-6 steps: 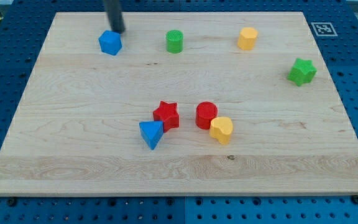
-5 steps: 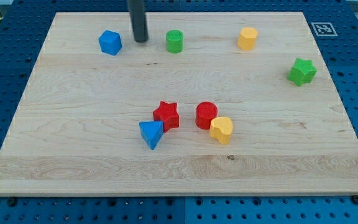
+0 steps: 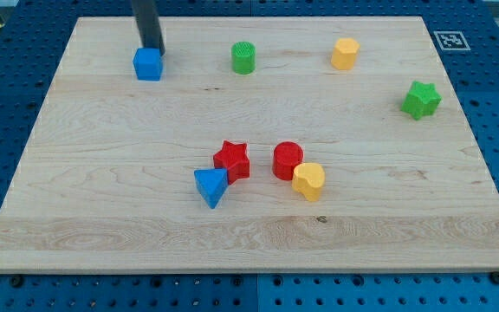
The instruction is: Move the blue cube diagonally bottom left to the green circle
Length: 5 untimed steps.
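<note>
A pale wooden surface (image 3: 102, 173) lies on a blue pegboard. My tip (image 3: 152, 48), the lower end of a straight dark rod, touches the top edge of the small blue cube (image 3: 148, 64) near the view's top left. There is no hand on this arm, only the rod. The green ribbed circle block (image 3: 243, 58) stands well apart, to the cube's right. A red star block (image 3: 232, 160) sits mid-board, touching a blue triangle block (image 3: 210, 186).

My tip (image 3: 152, 48) touches the blue cube's (image 3: 148, 65) top edge.
</note>
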Available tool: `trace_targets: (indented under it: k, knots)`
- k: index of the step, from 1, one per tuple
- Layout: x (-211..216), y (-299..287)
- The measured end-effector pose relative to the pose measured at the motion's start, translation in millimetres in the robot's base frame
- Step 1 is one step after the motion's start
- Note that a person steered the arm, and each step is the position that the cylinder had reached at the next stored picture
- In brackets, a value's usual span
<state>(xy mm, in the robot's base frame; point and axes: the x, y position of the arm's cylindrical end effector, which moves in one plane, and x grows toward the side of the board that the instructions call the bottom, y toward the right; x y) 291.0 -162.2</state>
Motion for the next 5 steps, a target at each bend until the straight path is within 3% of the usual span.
trace_targets:
  k: [1,3,4,5]
  knots:
    - [32,-1]
    - [18,-33]
    - [28,-59]
    - [53,-44]
